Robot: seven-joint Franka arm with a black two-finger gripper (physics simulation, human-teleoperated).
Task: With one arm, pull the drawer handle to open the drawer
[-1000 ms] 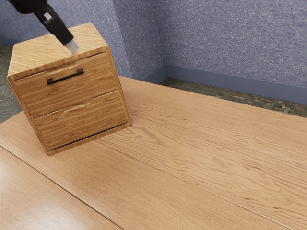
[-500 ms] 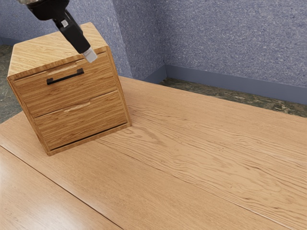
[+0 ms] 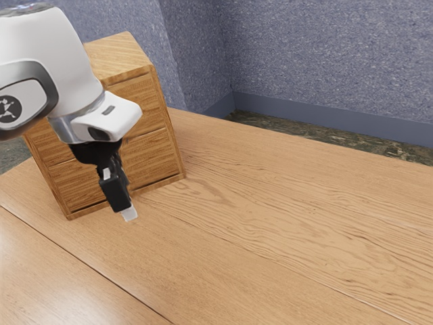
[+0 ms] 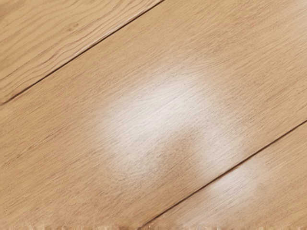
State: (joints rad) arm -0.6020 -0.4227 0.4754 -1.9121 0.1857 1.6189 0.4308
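Exterior view — fingers (image 3: 121, 195) pointing down at the table (image 3: 284, 223), in front of the cabinet (image 3: 145, 145) — grip state indiscernible.

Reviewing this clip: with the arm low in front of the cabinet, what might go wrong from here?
1. The gripper hangs close above the table, pointing down; any further descent may strike the wood.
2. It sits low in front of the cabinet, near its base; a move toward it could knock or shove the cabinet rather than pull anything open.
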